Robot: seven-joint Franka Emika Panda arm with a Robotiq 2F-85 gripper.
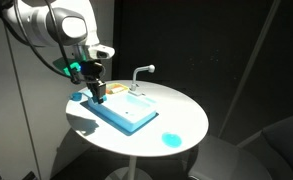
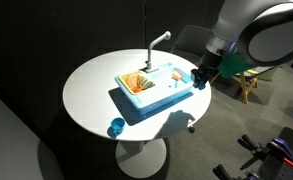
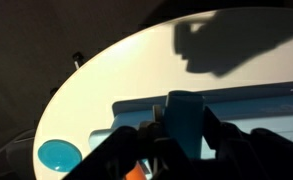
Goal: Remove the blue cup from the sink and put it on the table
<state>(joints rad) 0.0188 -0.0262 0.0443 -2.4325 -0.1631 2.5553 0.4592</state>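
Observation:
My gripper is shut on a blue cup, held upright between the fingers. In both exterior views the gripper hangs at one short end of the light-blue toy sink, near the edge of the round white table. The cup shows as a small blue patch at the fingertips. In the wrist view the sink rim lies just behind the cup. I cannot tell whether the cup touches the sink.
A white faucet stands at the sink's back edge. Orange items lie in the sink. A round blue dish-like thing sits alone near the table's rim. A chair stands beyond the table.

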